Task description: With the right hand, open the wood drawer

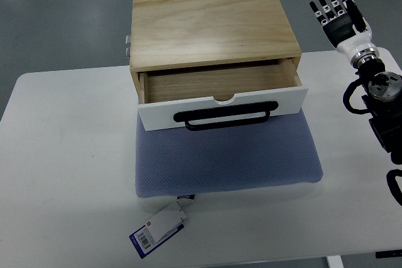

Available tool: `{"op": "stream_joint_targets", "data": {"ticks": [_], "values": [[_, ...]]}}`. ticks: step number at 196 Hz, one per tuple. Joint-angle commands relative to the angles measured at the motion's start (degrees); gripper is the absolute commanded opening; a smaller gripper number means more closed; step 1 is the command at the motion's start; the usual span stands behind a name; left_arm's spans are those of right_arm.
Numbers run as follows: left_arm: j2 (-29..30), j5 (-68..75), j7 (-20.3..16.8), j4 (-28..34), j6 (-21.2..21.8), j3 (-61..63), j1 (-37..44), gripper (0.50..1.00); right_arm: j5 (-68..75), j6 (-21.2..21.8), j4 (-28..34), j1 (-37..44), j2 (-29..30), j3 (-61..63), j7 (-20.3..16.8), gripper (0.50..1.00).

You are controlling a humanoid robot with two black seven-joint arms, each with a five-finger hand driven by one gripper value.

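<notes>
Drawer pulled out, your right hand (340,9) clear of it.
You see the wood drawer (221,95) slid partway from its wooden box (210,24) on a blue cushion (226,158); the right hand hangs well right of the box, fingers straight and spread, holding nothing.

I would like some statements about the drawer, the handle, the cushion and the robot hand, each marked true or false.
1. The drawer is partly pulled out of the wooden box. True.
2. The right hand grips the black handle. False: it is raised to the right of the box, fingers spread, holding nothing.
3. The box sits on a blue-grey cushion. True.
4. The drawer front is black. False: it is white.
5. A paper tag hangs from the cushion's near edge. True.
</notes>
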Motion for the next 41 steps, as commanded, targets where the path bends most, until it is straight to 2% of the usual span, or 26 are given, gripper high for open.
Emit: {"op": "stream_joint_targets", "data": {"ticks": [1, 14, 41], "values": [[0.00, 0.01, 0.00, 0.09, -0.06, -0.01, 0.00, 1.000, 0.00, -0.77, -0.02, 0.08, 0.00, -0.41, 0.02, 0.946], [0.00, 0.01, 0.00, 0.09, -0.15, 0.08, 0.00, 1.000, 0.00, -2.17, -0.11, 0.17, -0.09, -0.41, 0.10, 0.946], [0.00, 0.01, 0.00, 0.09, -0.24, -0.01, 0.00, 1.000, 0.00, -2.18, -0.02, 0.17, -0.09, -0.41, 0.63, 0.946]]}}
